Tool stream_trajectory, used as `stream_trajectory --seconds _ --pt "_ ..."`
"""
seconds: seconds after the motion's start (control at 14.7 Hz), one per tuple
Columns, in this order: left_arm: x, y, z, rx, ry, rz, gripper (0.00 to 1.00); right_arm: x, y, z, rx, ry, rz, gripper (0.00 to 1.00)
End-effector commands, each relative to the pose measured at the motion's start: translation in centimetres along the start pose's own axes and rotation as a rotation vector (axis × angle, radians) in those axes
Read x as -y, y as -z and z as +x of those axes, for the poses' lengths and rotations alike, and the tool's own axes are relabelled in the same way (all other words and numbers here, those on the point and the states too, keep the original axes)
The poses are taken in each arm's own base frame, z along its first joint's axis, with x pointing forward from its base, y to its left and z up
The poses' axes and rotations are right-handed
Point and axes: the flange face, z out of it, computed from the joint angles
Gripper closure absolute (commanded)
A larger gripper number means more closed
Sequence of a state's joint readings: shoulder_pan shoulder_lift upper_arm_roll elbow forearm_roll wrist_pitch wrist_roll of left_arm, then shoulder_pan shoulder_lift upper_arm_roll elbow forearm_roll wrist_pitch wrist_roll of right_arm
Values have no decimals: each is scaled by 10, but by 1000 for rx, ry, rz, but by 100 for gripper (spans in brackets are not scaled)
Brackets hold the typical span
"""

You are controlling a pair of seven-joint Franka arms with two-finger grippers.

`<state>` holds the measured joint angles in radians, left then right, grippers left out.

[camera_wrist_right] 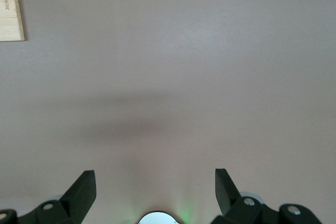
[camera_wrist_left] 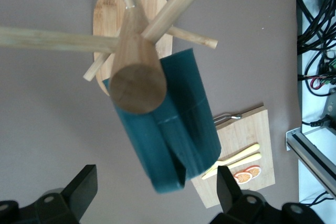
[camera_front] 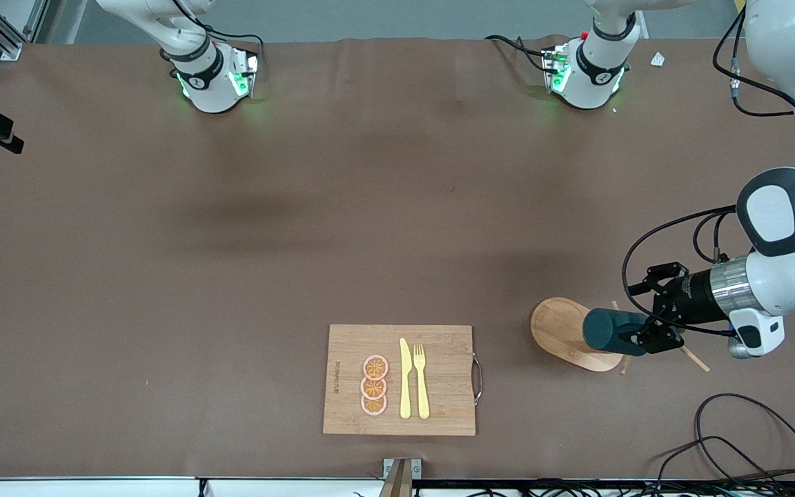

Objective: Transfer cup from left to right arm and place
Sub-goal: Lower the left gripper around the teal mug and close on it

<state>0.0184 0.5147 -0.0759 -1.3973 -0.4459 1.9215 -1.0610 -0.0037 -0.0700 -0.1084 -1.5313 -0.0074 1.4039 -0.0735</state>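
Note:
The dark teal cup (camera_front: 604,330) hangs on its side from a peg of a wooden mug tree (camera_wrist_left: 137,72), over the tree's oval bamboo base (camera_front: 557,324). My left gripper (camera_front: 638,338) is open at the cup's end, over the base's edge. In the left wrist view the cup (camera_wrist_left: 184,119) and its handle reach between the spread fingers of the left gripper (camera_wrist_left: 155,176), and neither finger touches it. My right gripper (camera_wrist_right: 155,177) is open and empty over bare table; it is at the far left edge of the front view.
A bamboo cutting board (camera_front: 446,345) with three orange slices (camera_front: 375,385), a yellow knife (camera_front: 405,378) and a fork (camera_front: 421,379) lies near the front edge. Loose cables (camera_front: 735,442) lie at the left arm's end. Both arm bases (camera_front: 211,76) stand along the back edge.

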Motion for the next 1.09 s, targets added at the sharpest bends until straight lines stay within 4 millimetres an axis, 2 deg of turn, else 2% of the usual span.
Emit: stream_trajectory --seconds 0.0,0.34,0.68,0.82,0.88,1.02 --pt "-6 -10 7 24 9 -24 0 -2 0 -4 -6 10 -6 0" --pt "-9 -35 26 7 0 -44 0 -1 -2 -3 -2 10 -4 0" --pt "-7 -50 40 24 13 -56 0 1 -2 -3 1 14 -1 0" --pt "-6 -50 40 40 21 -66 0 1 -2 -3 1 14 -1 0" --pt "-7 -47 40 40 25 -69 3 1 -2 -3 1 14 -1 0" --pt "-9 -43 35 42 18 -75 26 1 -2 -4 4 16 -1 0"
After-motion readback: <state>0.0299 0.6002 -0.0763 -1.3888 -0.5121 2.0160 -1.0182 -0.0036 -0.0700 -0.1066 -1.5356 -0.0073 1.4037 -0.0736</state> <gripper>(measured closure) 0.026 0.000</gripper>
